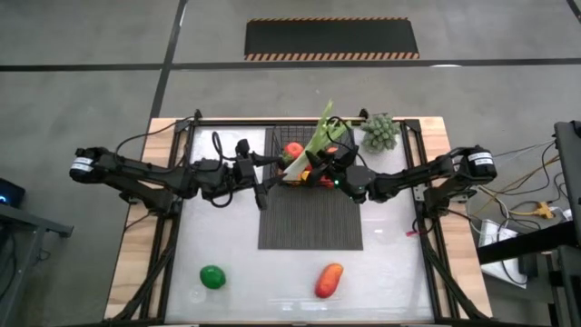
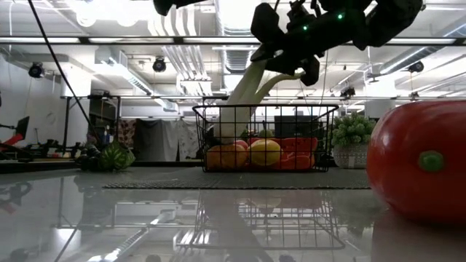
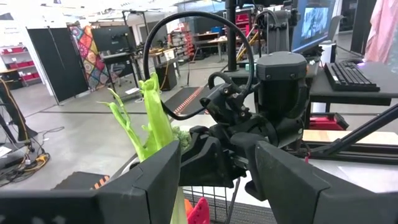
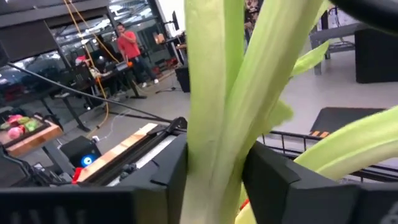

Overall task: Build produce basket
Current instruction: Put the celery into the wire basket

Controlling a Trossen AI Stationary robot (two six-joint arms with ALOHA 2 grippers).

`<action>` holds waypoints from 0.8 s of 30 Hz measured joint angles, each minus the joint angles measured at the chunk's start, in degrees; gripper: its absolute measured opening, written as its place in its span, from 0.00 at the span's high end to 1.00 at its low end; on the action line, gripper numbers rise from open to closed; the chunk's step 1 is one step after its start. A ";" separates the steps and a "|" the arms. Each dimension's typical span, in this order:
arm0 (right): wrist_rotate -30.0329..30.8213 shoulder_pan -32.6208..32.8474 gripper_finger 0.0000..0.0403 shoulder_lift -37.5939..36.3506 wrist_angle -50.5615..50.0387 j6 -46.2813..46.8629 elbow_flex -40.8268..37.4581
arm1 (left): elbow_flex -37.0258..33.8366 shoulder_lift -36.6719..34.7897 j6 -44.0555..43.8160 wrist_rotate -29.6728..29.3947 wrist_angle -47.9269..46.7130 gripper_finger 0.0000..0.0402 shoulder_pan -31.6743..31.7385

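Observation:
The black wire basket [image 1: 309,171] stands on the far end of the dark ribbed mat [image 1: 310,218]. It holds oranges, a lemon and red pieces [image 2: 266,154]. My right gripper [image 1: 324,156] hangs over the basket, shut on the long pale-green celery stalk [image 2: 244,91]. The stalk's pale lower end [image 2: 231,120] reaches down into the basket. My left gripper [image 1: 264,183] is open and empty just left of the basket, its fingers [image 3: 146,186] pointing toward the basket. My right gripper pinches the celery stalk between its two fingers about mid-length [image 4: 214,140]. The fingers [image 4: 273,177] come from the table's right side and lie across the stalk. The stalk stands tilted, its leafy end [image 1: 327,113] up and toward the far edge, its lower end inside the basket.
A green fruit [image 1: 212,277] and a red-orange mango [image 1: 329,280] lie near the table's near edge. A green bunch [image 1: 380,133] sits at the far right beside the basket. A watermelon piece [image 2: 116,155] shows in the low view. The mat's near part is bare.

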 joint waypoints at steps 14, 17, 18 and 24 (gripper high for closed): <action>0.02 0.00 0.43 -5.45 -10.81 -0.24 -0.02 | -0.11 0.00 -0.07 -0.17 -0.01 0.52 0.00; 0.02 0.00 0.40 -7.92 -14.07 -1.18 -0.02 | -0.11 0.00 -0.07 -0.19 -0.01 0.52 0.00; 0.04 0.00 0.40 -8.71 -15.03 -1.30 -0.02 | -0.11 0.00 -0.07 -0.19 0.01 0.52 0.00; 0.04 -0.03 0.36 -13.36 -20.51 -1.52 -0.02 | -0.11 0.00 -0.09 -0.21 0.03 0.52 0.00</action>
